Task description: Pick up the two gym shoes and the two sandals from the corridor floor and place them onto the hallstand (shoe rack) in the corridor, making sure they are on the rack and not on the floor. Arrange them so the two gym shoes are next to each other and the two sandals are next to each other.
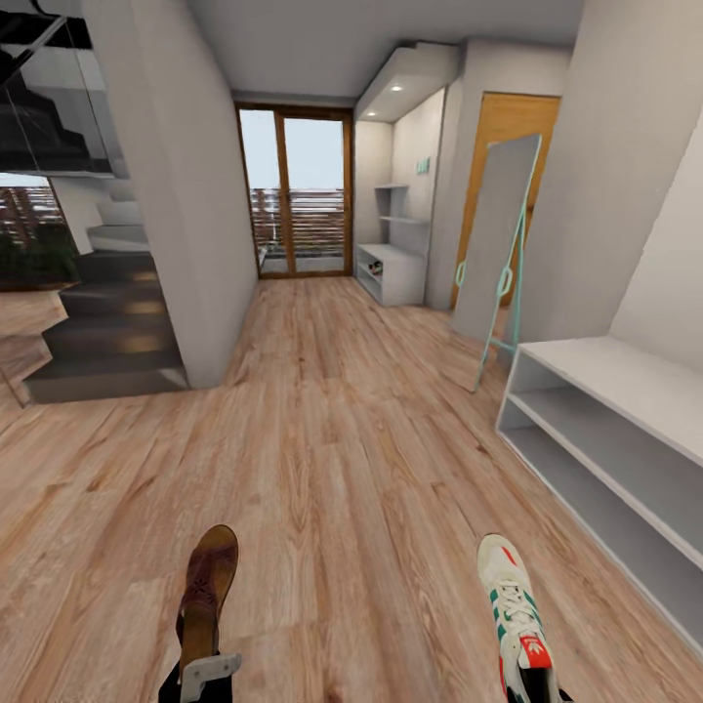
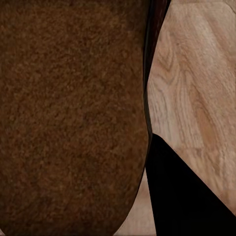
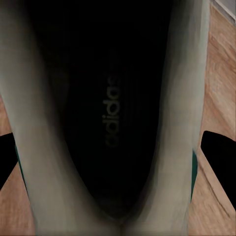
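Observation:
A brown sandal (image 1: 207, 581) hangs over the corridor floor (image 1: 342, 439) at the bottom left of the head view, toe pointing away. My left gripper (image 1: 207, 674) is shut on its heel end. In the left wrist view the sandal's dark insole (image 2: 69, 118) is close up, with one black finger (image 2: 182, 196) beside it. A white gym shoe (image 1: 510, 596) with green stripes and a red tongue label is at the bottom right, with my right gripper (image 1: 532, 686) shut on its heel. The right wrist view looks into the shoe's dark opening (image 3: 113, 118). The hallstand (image 1: 625, 376) stands at the right, its shelves bare.
A mint-framed standing mirror (image 1: 496, 239) leans on the wall beyond the hallstand. Dark stairs (image 1: 107, 332) and a grey pillar (image 1: 186, 215) are on the left. A glass door (image 1: 298, 195) and another white shelf unit (image 1: 391, 273) close the far end.

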Robot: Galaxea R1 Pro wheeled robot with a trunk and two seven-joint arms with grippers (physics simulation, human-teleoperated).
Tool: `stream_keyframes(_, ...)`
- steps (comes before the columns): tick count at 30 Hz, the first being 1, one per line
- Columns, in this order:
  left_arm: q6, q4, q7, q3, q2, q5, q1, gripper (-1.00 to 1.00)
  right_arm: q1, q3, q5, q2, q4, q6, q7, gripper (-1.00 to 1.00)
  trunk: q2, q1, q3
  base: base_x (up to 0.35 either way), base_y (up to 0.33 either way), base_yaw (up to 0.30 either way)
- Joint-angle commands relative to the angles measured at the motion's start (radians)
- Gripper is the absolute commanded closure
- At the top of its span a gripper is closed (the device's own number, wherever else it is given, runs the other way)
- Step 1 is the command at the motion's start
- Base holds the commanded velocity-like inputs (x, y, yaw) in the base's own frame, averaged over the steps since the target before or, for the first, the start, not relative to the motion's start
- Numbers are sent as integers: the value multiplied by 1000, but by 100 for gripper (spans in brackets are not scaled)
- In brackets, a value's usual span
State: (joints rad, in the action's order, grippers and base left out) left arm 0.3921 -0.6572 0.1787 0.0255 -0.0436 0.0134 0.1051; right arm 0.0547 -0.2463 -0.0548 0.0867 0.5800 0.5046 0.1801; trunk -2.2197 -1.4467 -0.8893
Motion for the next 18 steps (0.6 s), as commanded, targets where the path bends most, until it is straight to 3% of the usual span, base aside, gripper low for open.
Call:
stream_keyframes(1, 2, 1, 2, 2, -1, 5, 1, 100, 1, -7, -5, -1, 0, 3, 7, 100, 0, 0, -1, 142, 0, 274)
stream_keyframes(10, 2, 1, 2, 3, 1, 5, 1, 100, 1, -8, -5, 0, 0, 3, 7, 100, 0, 0, -1, 288, 0, 256)
stream_keyframes(18, 2, 1, 2, 4, 1, 5, 1, 100, 1, -10, -4, 1, 1, 3, 7, 100, 0, 0, -1, 338, 0, 38)
